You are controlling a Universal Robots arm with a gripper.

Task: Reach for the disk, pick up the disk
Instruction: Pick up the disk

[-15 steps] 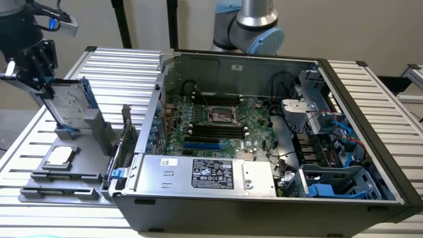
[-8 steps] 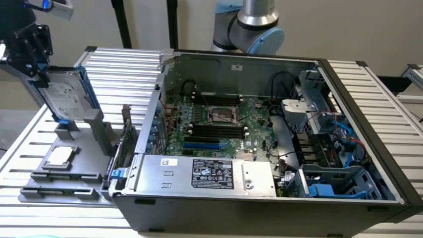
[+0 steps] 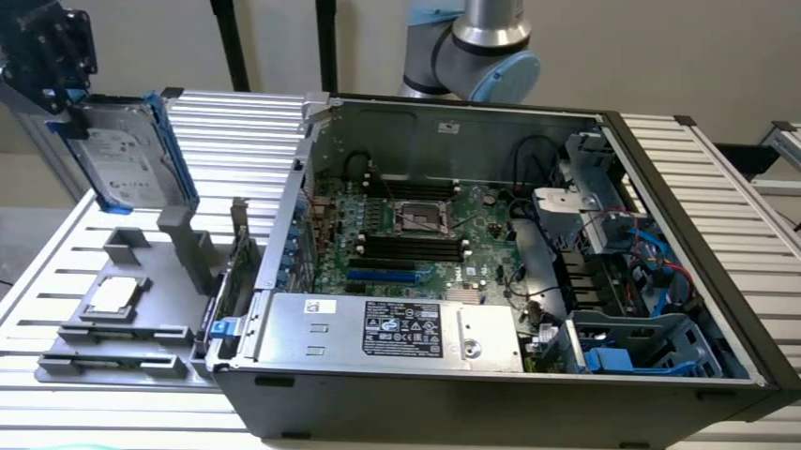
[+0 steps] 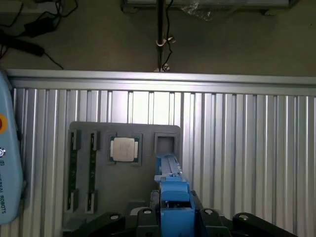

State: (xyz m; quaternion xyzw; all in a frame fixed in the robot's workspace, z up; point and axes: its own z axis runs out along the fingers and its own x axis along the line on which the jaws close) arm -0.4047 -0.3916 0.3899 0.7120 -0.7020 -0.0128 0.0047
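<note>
The gripper (image 3: 60, 92) is closed on the disk (image 3: 126, 155), gripping its upper edge. The disk hangs tilted above the grey tray (image 3: 75, 370).

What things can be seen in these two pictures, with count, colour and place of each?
disk: one, silver-grey with blue rails, held up above the tray
tray: one, grey, on the table, exterior view's left
chip: one, silver, in the tray
computer case: one, dark, open, on the table
table: one, silver slats, under tray and case
arm: one, grey and light blue, behind the case
gripper: one, black, shut on the disk
</note>
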